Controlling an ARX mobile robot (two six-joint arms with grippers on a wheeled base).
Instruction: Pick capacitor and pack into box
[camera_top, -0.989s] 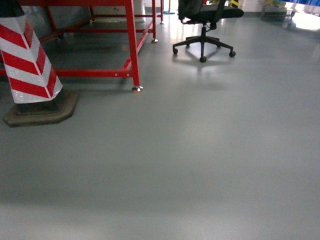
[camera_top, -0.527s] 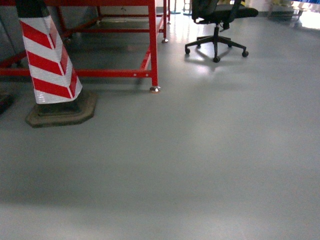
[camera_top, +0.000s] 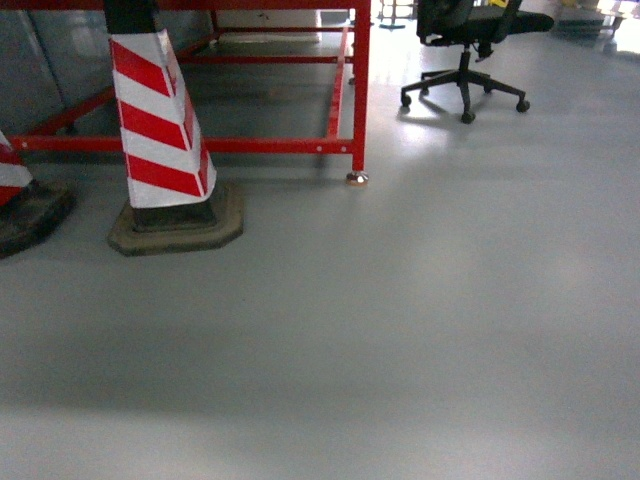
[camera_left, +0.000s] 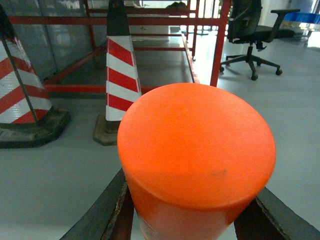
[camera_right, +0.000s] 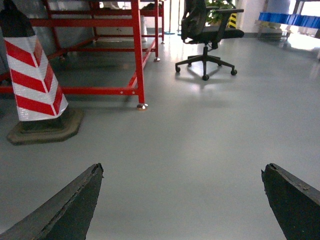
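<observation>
Left gripper (camera_left: 192, 220) is clenching a smooth orange cylindrical capacitor (camera_left: 196, 155) between its dark jaws, flat end facing the wrist camera. Right gripper (camera_right: 182, 200) is hanging released, jaws wide apart over grey floor (camera_right: 200, 130). Red-and-white striped cone (camera_top: 157, 130) is standing at 10 o'clock in the head view, beside a red steel frame (camera_top: 358, 90); black swivel chair (camera_top: 468, 40) at 1 o'clock

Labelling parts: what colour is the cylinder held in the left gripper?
Plain orange cylinder, clearest in the left wrist view.
</observation>
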